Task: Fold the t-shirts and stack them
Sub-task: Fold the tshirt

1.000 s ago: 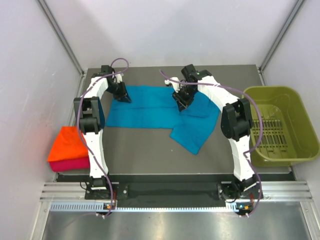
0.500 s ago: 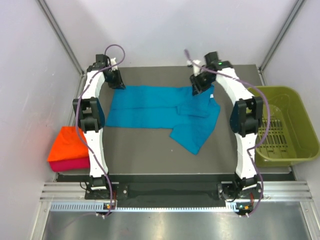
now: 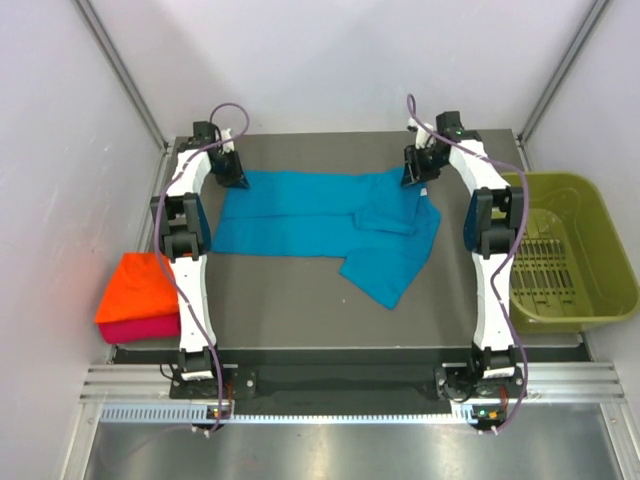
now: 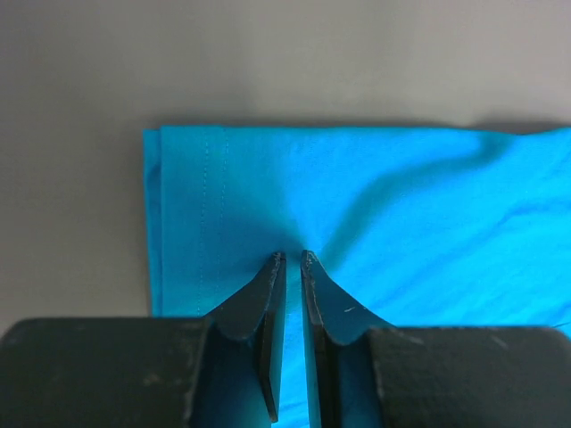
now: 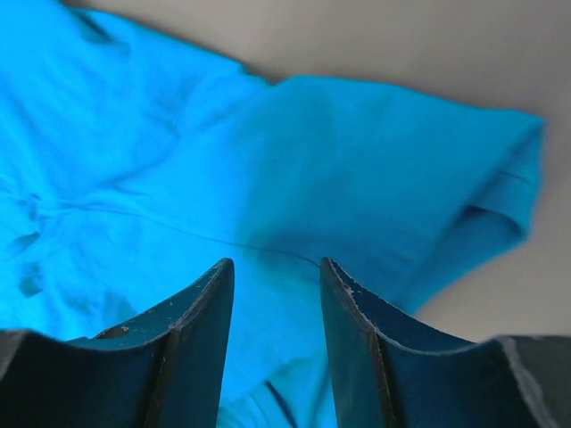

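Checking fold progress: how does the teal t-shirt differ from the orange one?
The teal t-shirt lies spread wide, far on the table; the orange t-shirt sits folded compact at the left. The teal one rests on the table itself; the orange one tops the magenta t-shirt. Both are plain cloth.

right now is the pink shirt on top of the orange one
No, the top view shows the folded orange t-shirt lying on the pink t-shirt, whose edge shows from beneath it.

Olive-green basket (image 3: 548,192) (slotted floor), right of dark table (image 3: 280,295)
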Action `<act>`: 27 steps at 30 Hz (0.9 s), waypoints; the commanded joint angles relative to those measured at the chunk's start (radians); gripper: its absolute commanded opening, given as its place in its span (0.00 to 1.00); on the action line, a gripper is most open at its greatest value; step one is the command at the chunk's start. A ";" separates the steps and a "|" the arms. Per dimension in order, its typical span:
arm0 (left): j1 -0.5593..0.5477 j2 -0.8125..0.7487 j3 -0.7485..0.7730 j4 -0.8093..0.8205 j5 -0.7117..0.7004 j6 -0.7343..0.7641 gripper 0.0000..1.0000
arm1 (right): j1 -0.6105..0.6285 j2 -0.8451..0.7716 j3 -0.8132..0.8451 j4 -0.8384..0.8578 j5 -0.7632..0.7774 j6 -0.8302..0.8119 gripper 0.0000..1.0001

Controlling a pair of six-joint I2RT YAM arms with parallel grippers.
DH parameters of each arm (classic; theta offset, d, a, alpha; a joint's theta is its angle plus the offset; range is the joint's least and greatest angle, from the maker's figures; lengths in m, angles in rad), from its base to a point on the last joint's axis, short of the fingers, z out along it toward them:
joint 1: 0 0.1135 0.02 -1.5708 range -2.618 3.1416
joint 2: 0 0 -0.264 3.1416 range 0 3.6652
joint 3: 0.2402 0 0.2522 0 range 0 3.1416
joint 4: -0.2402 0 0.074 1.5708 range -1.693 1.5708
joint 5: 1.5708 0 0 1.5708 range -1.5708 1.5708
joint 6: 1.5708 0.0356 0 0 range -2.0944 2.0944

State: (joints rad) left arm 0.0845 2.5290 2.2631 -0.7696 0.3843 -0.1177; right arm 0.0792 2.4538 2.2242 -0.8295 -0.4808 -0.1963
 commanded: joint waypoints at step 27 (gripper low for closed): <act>-0.003 0.085 0.107 0.059 -0.251 0.069 0.18 | 0.001 0.125 0.090 -0.007 0.461 -0.113 0.53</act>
State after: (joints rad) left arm 0.0727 2.5652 2.3402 -0.7555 0.2409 -0.0902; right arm 0.1085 2.5057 2.2704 -0.8307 -0.1883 -0.2428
